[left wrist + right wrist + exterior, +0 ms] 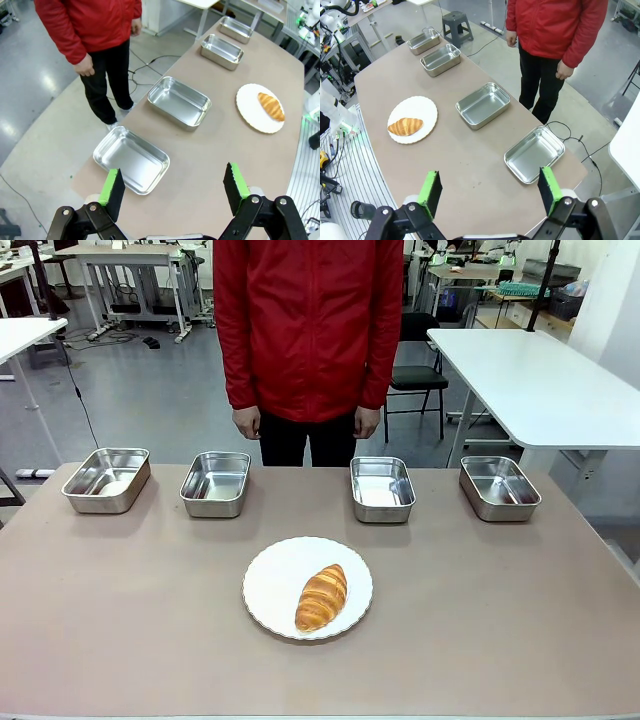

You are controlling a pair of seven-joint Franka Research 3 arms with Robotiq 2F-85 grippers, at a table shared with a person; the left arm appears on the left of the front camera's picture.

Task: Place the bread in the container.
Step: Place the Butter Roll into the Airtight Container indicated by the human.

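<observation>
While both pairs of jaws stand wide and hold nothing, the task has not visibly begun. The left jaws, their green pads (111,187) well apart, hang high above the left end of the surface (130,620); the right jaws, pads (431,189) equally spread, hang above the right end. Neither is near the bread (321,597).

The bread lies on a round white plate (272,578) at the near middle of the surface, tilted with one tapered end toward the near edge. Beyond it, along the far edge, four steel pans sit in a row: the far-left container (105,502), the left-middle container (212,508), the right-middle container (382,514) and the far-right container (497,512). All four look empty. Which one is meant cannot be told.

A person (305,330) in a red jacket stands behind the row, hands hanging at the sides, touching nothing.

Everything is left, as I judge it: reach the bread, grip it, lift it off the plate, carry it to a pan and release it there.
</observation>
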